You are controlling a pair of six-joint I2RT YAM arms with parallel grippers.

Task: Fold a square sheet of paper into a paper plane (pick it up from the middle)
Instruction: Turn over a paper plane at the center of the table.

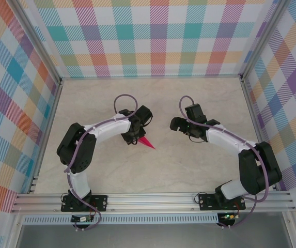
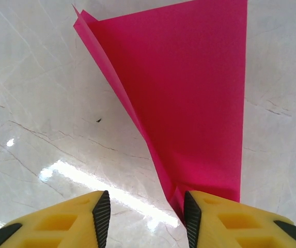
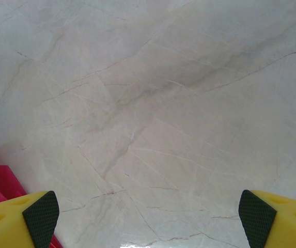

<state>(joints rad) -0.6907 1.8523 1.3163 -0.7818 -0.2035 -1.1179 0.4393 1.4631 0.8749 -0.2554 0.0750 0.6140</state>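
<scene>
**Pink plane lying at my left claw, point aiming near and right**

I am hovering my left claw [image 2: 146,214] low over the marble table [image 3: 153,103], and the paper plane [image 2: 194,103] is lying on it right at my fingertips. My two yellow fingers [image 2: 60,227] are standing partly apart and clenching nothing: bare table is showing in the gap between the black pads. The plane's narrow end is sitting at the inner edge of the pad [image 2: 191,217] on the right of my left wrist view. Whether pad and paper are actually touching, I cannot tell.

From above, the magenta wedge is sticking out from under my left claw. Its long axis is running diagonally, and its sharp point is aiming toward the near edge of the table and toward my right arm's side. The broader part is tucked beneath the claw. In my left wrist view the long axis is running away from me, up the picture, and the paper is widening as it goes. A folded layer is lying along its left edge, ending in a small sharp corner at the top left.

My right claw [image 3: 149,213] is gaping wide, released and grasping nothing, hanging over marble on the plane's right and apart from it. A small corner of the pink paper is peeking in at the lower left of my right wrist view, just beside the left-hand finger.
</scene>
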